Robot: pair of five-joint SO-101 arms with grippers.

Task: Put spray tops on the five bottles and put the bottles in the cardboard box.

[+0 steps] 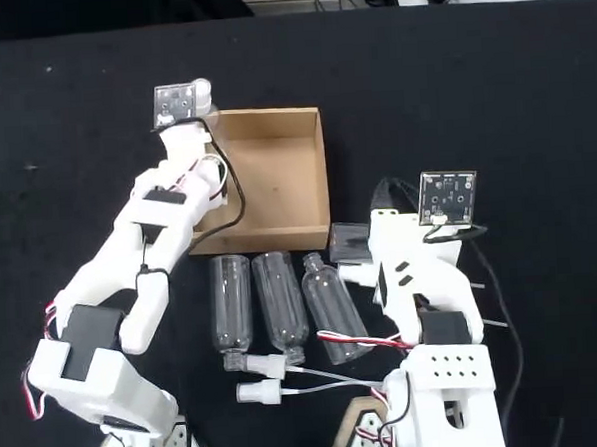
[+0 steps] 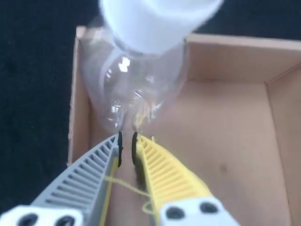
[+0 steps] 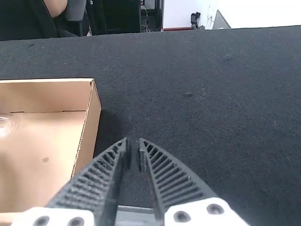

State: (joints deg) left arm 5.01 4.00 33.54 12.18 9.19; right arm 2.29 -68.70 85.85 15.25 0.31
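Left gripper [image 2: 126, 141], fingers drawn nearly shut around nothing, sits with its tips at the capped clear bottle [image 2: 136, 89] by the cardboard box's [image 2: 235, 61] far-left corner. The bottle's long axis runs straight on from the tips, spray top [image 2: 155, 19] farthest. Right gripper [image 3: 133, 146], likewise closed and empty, hangs over the worktop [image 3: 211, 94] beside the box.

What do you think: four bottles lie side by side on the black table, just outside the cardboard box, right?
Not four: the high view shows three bottles lying side by side on the black table, just outside the cardboard box.
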